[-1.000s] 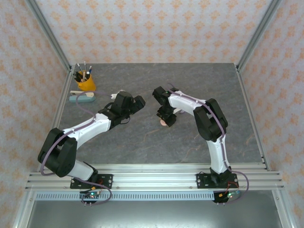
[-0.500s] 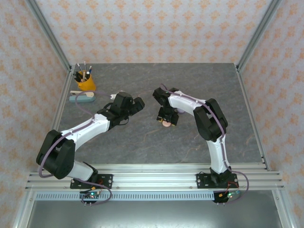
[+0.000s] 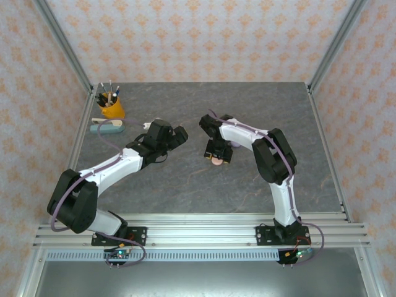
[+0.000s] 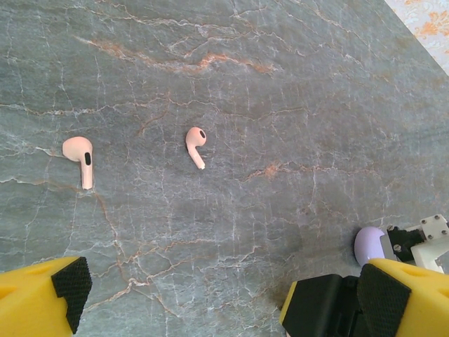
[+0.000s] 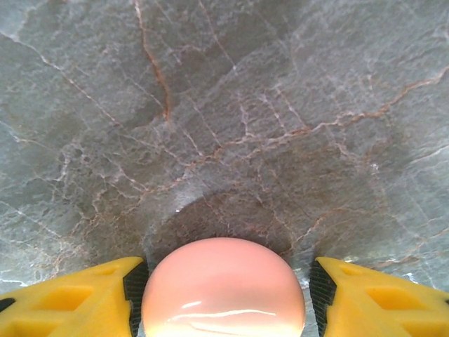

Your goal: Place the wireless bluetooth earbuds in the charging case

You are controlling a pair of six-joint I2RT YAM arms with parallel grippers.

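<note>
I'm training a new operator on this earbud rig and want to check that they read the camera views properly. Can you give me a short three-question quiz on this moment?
1. Count: how many pink earbuds lie on the table in the left wrist view?
2. True or false: the left gripper is clamped on one of those earbuds.
3. Pick one: the round case between the fingers of the right gripper is A) purple, B) pink, C) white.

Key: 1. Two, lying apart from each other. 2. False; its jaws stand wide open with nothing between them. 3. B.
</note>
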